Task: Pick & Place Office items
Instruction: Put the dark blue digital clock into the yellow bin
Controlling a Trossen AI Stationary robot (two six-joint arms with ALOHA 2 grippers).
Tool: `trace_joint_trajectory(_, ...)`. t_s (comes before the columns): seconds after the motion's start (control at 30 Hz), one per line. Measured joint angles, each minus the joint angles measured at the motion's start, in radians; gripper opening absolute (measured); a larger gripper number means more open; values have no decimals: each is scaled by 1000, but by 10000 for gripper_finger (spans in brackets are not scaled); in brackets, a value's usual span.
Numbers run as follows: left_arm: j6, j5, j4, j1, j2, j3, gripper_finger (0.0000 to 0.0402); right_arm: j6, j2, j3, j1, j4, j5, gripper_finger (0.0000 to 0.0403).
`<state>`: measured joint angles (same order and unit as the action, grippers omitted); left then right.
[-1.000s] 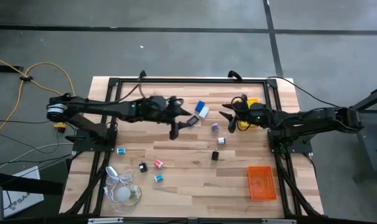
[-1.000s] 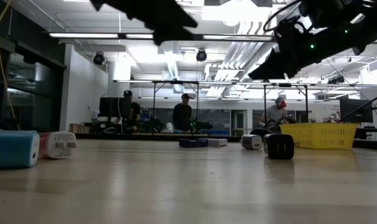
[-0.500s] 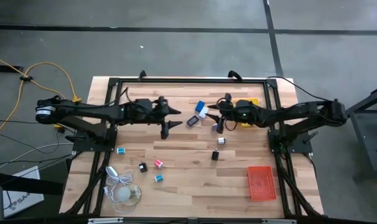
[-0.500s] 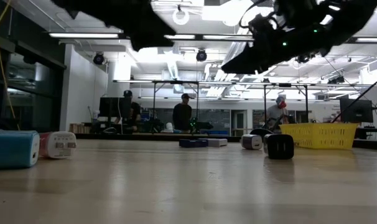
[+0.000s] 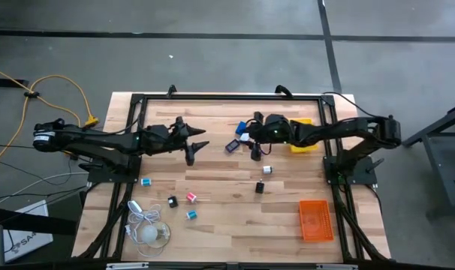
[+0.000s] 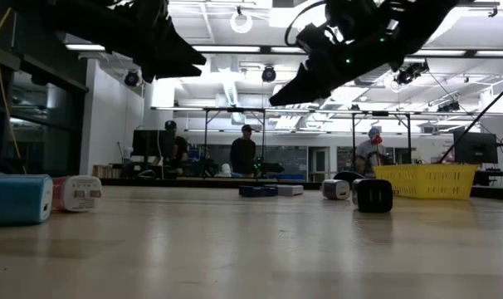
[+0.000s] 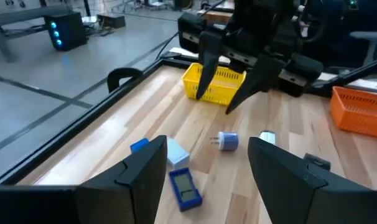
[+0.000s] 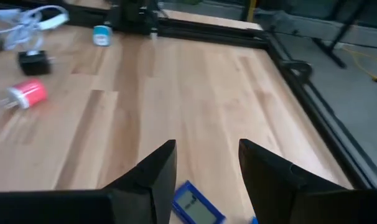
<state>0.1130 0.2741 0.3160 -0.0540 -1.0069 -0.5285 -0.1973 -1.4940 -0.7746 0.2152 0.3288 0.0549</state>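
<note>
The office items lie scattered on the wooden table. A blue-and-white block (image 5: 244, 134) and a dark blue flat piece (image 5: 232, 145) sit mid-table. A white piece (image 5: 267, 169) and a black one (image 5: 260, 187) lie nearer. At the left lie teal (image 5: 146, 181), black (image 5: 172, 201), pink (image 5: 191, 197) and teal (image 5: 190, 215) pieces. My right gripper (image 5: 250, 141) hovers open just right of the dark blue piece (image 8: 198, 205), fingers slanting down. My left gripper (image 5: 197, 145) hangs open above the table, left of these pieces (image 7: 185, 186), and holds nothing.
A yellow tray (image 5: 301, 135) stands behind my right gripper at the far right, and an orange tray (image 5: 315, 219) at the near right. A white bulb-like thing with a coiled cord (image 5: 146, 229) lies at the near left. A black frame rail (image 5: 227, 97) runs along the far edge.
My left gripper has drawn back toward the table's left edge and sunk a little, still open. My right gripper has gone toward the left, from beside the yellow tray to the blue pieces mid-table, rolling somewhat. No piece has visibly moved.
</note>
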Motion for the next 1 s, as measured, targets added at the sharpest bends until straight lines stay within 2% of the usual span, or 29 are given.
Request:
trace_joint_trajectory(0.1, 6, 16, -4, 1, 1, 3, 218, -7, -39, -55, 9, -58, 50, 161)
trace_joint_trajectory(0.3, 15, 74, -5, 14, 30, 25, 218, -51, -119, -146, 10, -161, 51, 161)
trace_joint_trajectory(0.6, 15, 199, 1, 70, 95, 77, 218, -106, -130, -186, 35, -224, 72, 161)
trace_joint_trajectory(1.0, 14, 203, 1, 106, 66, 78, 218, -204, -130, -203, 40, -281, 83, 161)
